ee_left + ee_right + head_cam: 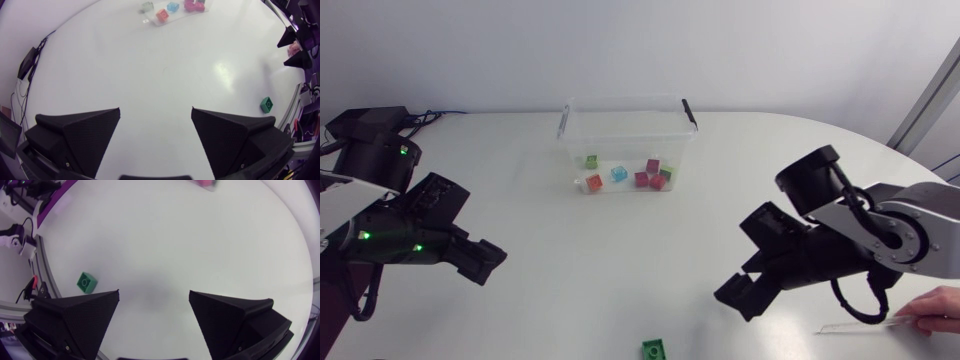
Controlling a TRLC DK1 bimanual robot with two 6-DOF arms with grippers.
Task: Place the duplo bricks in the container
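Several duplo bricks lay inside the clear plastic container, blurred behind its wall so their count was hard to make out. One green brick sat alone on the smooth white table, at its near edge and partly cut off in the head view. The left gripper hung low over the table's left side. The right gripper hung over the right, just beside the green brick. Both had their matte wedge-shaped fingers spread wide, holding nothing.
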